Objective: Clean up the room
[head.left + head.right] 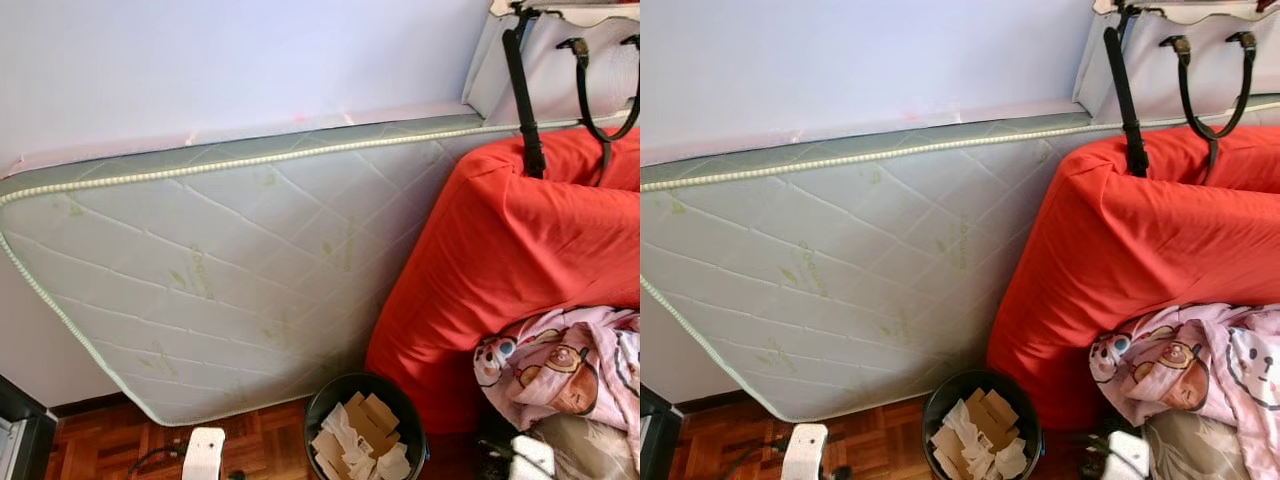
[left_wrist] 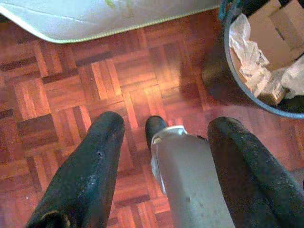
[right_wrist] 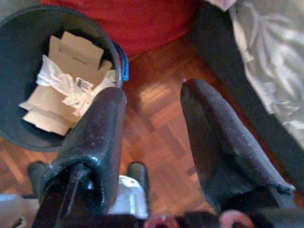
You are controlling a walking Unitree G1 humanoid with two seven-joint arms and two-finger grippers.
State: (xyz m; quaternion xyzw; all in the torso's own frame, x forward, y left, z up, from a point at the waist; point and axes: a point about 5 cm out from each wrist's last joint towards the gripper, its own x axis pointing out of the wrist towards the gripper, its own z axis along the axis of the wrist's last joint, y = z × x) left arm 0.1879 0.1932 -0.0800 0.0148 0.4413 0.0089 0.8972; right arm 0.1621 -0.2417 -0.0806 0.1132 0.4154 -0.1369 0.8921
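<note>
- From the head camera I count one quilted mattress leaning on edge against the pale wall, filling the view from 9 to 12 o'clock.
- One red-covered mattress leans at 3 o'clock, with one white handbag above it at 1 o'clock (its dark straps hang down over the red cover).
- One pink printed blanket is bunched at 4 o'clock against the red cover.
- One black waste bin stands on the parquet floor at 6 o'clock, touching the foot of the red mattress; it holds cardboard pieces and crumpled white paper, too jumbled for me to count.
- My left gripper hangs over bare parquet, two fingers spread apart and holding nothing, the bin just beside it.
- My right gripper hovers beside the bin rim, its two fingers also parted and empty.
</note>
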